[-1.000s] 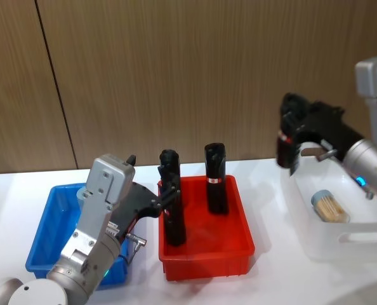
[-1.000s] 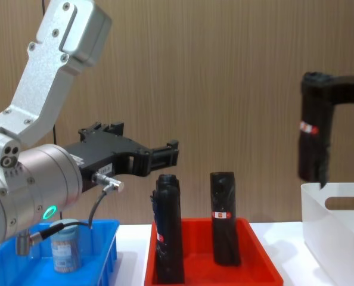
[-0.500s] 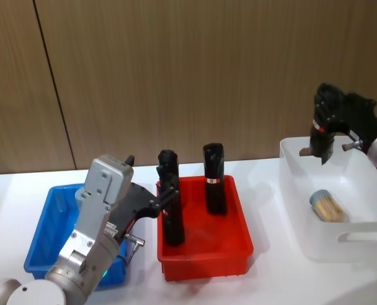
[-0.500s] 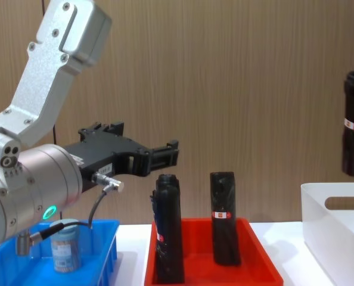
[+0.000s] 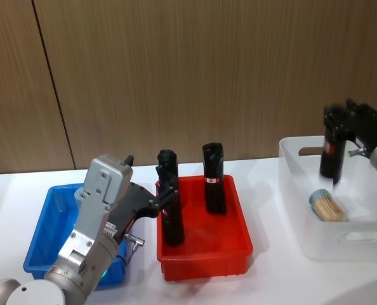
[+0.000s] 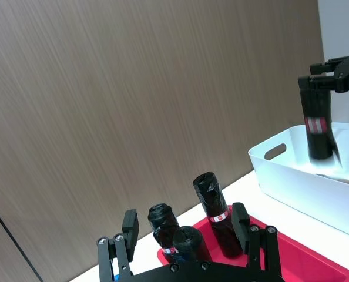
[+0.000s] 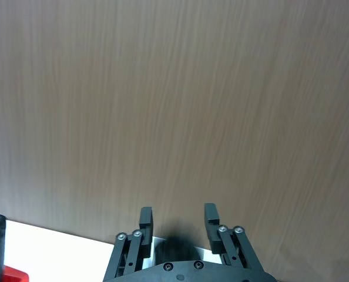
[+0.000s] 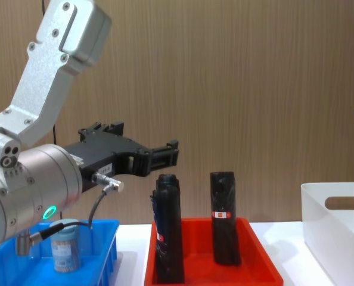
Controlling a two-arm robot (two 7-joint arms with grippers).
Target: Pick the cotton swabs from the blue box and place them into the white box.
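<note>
the right gripper (image 5: pixel 341 107) hangs over the far part of the white box (image 5: pixel 341 241), its fingers opening around a black roll (image 6: pixel 317 126) with a red-white label, still upright. the roll's lower end dips below the box rim. just below and to the near side of this gripper, a cotton swab container (image 5: pixel 328 206) lies on its side on the white box floor, swab sticks showing through the clear wall. in the right wrist view the two fingers (image 7: pixel 146 219) stand either side of a dark shape between them.

the left gripper (image 8: pixel 165 156) hovers above the gap between the blue box (image 5: pixel 46 236) and the red tray (image 5: pixel 204 257), fingers spread with nothing between them, pointing forward toward the wood wall. below and to the left of it, one cotton swab container (image 8: pixel 65 244) stands upright in the blue box, partly hidden by the arm's wrist and a cable (image 8: pixel 96 208).

just ahead of and below the left gripper's fingertips, two black rolls stand in the red tray: a nearer roll (image 5: pixel 170 206) almost touching the fingers in the head view, and a farther roll (image 5: pixel 214 178) beyond it toward the white box. the left wrist view seems to show a third roll top (image 6: pixel 186 241) in the tray.
</note>
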